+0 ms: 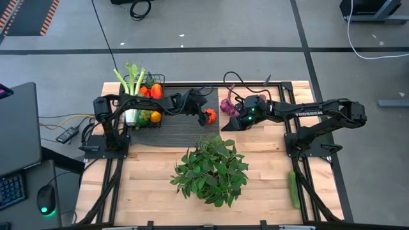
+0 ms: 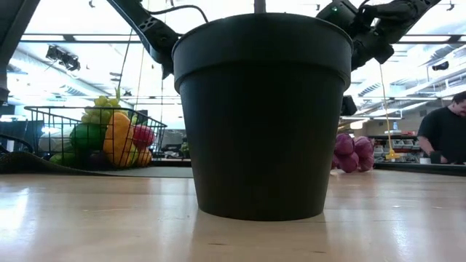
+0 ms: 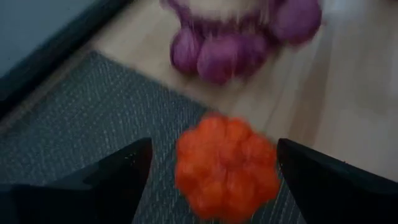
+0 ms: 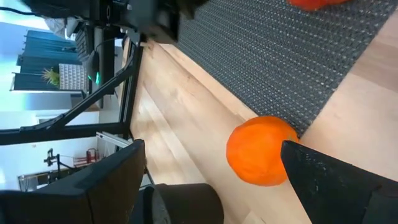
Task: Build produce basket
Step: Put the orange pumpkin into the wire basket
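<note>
The black wire basket point(image 1: 146, 102) stands at the far left on the dark ribbed mat point(image 1: 179, 131), holding celery, peppers, grapes and other produce; it also shows in the low view point(image 2: 95, 138). My left gripper point(image 1: 206, 115) is open over the mat, its fingers on either side of an orange-red ribbed pepper point(image 3: 225, 168) without touching it. The purple bulb string point(image 1: 228, 105) lies on the wood just beyond. My right gripper point(image 4: 214, 180) is open above and short of an orange point(image 4: 262, 150) that lies on the wood at the mat's edge. In the high view the plant's leaves hide that orange.
A big leafy potted plant point(image 1: 211, 167) stands at the table's middle near side, and its black pot point(image 2: 262, 109) blocks most of the low view. A green cucumber point(image 1: 294, 189) lies at the near right edge. A person point(image 2: 445, 131) is in the room behind.
</note>
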{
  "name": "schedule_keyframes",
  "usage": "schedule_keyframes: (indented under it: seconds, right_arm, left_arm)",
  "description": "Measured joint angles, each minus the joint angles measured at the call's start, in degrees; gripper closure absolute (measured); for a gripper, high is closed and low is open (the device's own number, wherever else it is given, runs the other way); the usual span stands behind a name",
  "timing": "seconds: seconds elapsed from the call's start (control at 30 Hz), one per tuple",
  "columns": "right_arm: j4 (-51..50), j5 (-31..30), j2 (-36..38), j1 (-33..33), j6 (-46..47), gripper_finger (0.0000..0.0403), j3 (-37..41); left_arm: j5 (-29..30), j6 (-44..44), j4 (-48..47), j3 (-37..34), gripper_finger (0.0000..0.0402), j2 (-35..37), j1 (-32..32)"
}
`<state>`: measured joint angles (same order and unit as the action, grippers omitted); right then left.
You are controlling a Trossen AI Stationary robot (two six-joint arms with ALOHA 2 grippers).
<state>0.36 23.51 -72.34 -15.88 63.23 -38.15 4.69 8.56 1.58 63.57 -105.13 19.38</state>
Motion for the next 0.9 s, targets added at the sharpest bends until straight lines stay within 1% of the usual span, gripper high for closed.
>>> schedule_keyframes:
  seconds: [0.13, 0.3, 0.33, 0.7, 0.9]
  right_arm:
    - [0.19, -1.00, 0.00, 0.84, 1.64, 0.0025, 0.00]
    - [0.59, -1.18, 0.00, 2.01, 3.23, 0.0025, 0.00]
    - [0.63, -1.16, 0.00, 2.27, 3.30, 0.0025, 0.00]
    - [1.14, -1.36, 0.00, 4.75, 5.41, 0.0025, -0.02]
    - [1.18, -1.29, 0.00, 5.57, 5.61, 0.0025, -0.02]
  left_arm:
    - [0.26, -2.06, -0.66, -0.14, 0.0049, -0.87, -0.01]
    - [2.41, -2.39, -0.41, -0.17, 0.0049, -2.47, 0.09]
    - [2.92, -2.41, 0.86, -0.04, 0.0049, -3.10, 0.07]
    - [3.44, -3.71, 2.25, 0.24, 0.0049, -6.30, 0.13]
    - [4.07, -4.64, 6.63, 0.11, 0.0049, -7.32, -0.03]
